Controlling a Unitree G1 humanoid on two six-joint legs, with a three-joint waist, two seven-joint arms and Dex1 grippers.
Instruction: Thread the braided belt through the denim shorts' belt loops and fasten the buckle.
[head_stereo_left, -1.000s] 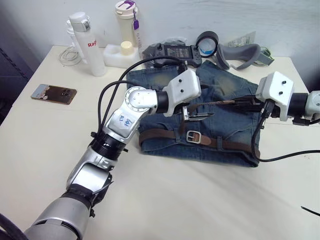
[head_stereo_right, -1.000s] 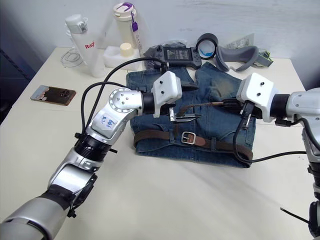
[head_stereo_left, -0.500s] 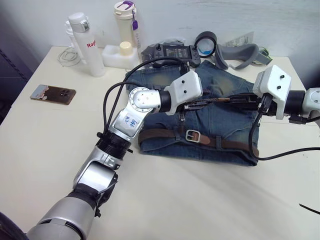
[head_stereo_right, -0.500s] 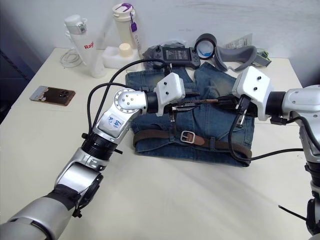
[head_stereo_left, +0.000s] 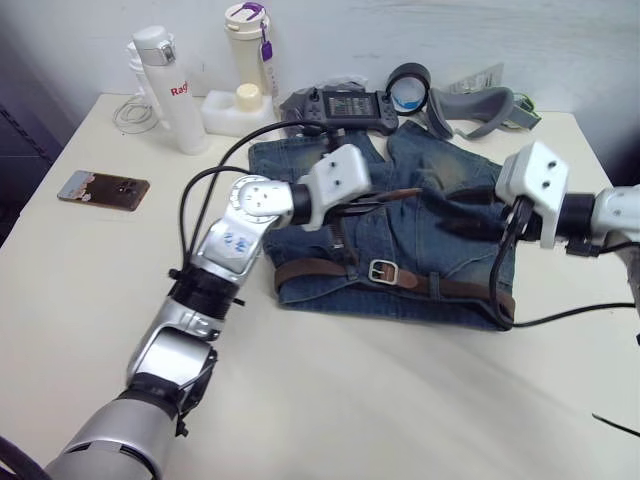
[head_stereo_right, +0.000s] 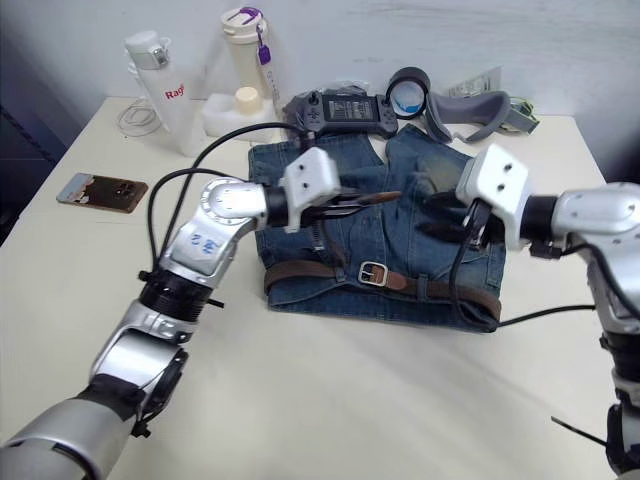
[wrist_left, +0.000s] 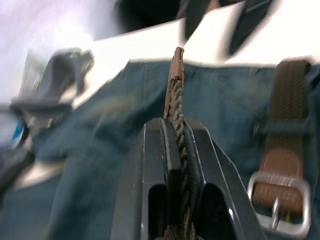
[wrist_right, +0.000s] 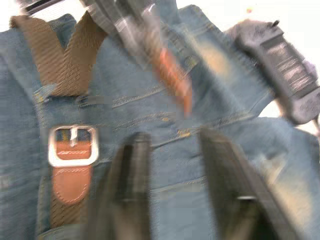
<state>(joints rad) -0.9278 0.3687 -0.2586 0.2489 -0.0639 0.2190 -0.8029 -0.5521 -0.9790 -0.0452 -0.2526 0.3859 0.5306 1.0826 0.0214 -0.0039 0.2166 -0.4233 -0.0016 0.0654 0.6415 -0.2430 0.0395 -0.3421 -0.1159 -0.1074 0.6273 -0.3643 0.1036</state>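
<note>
Left gripper (wrist_left: 175, 131) pinches braided belt (wrist_left: 176, 95) — taut

Woven braided belt (head_stereo_left: 330, 268), shiny metal buckle (head_stereo_left: 382, 271), faded denim shorts (head_stereo_left: 440, 250).

Brown braided belt (head_stereo_left: 330, 270), silver buckle (head_stereo_left: 383, 271), faded blue denim shorts (head_stereo_left: 445, 255).
</note>
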